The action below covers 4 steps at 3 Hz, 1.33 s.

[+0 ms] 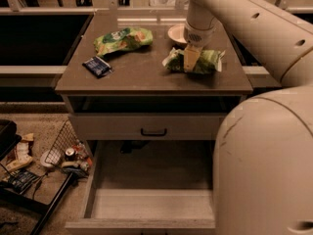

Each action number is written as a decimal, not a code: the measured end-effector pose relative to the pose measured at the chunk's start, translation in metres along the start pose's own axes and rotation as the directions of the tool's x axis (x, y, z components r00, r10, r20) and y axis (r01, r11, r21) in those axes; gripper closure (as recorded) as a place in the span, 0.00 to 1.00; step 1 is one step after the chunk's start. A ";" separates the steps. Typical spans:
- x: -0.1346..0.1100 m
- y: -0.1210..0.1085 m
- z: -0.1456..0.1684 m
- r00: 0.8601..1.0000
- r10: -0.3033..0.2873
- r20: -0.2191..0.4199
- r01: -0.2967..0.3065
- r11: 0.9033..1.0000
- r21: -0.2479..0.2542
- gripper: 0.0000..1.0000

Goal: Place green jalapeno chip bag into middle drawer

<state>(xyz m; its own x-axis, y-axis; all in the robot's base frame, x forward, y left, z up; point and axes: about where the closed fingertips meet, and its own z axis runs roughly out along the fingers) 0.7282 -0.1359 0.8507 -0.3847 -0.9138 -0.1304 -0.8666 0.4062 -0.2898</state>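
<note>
1. Counter [142, 75]: a flat brown top carrying four items.
2. Chip bag [210, 61]: lies flat on the counter at the 3 o'clock side, near the front edge and outside the drawer.
3. Gripper [190, 64]: points down from the arm [244, 18] and sits over the middle of the chip bag, in contact with it or just above it. Whether it is released or clenched cannot be told from this view.
4. Bowl [176, 32]: white, at 11 o'clock from the chip bag, just beside it.
5. Second green bag [122, 39]: has orange-yellow patches, at 10 o'clock from the chip bag, well apart.
6. Blue packet [98, 66]: at 9 o'clock from the chip bag, near the left edge.
7. Drawer front [146, 126]: black handle, below the counter.
8. Middle drawer [151, 204]: pulled out at 6 o'clock, pale floor showing.
</note>
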 end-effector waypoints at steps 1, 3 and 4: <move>0.001 0.001 -0.008 1.000 0.010 0.029 -0.010 1.000 0.010 0.72; 0.015 -0.014 -0.113 0.996 -0.001 0.084 -0.008 0.995 0.101 1.00; 0.052 -0.004 -0.174 0.989 0.067 0.131 -0.085 0.988 0.130 1.00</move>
<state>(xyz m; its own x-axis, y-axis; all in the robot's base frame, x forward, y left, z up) 0.6570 -0.1853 1.0099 -0.3974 -0.8762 -0.2726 -0.7824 0.4788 -0.3983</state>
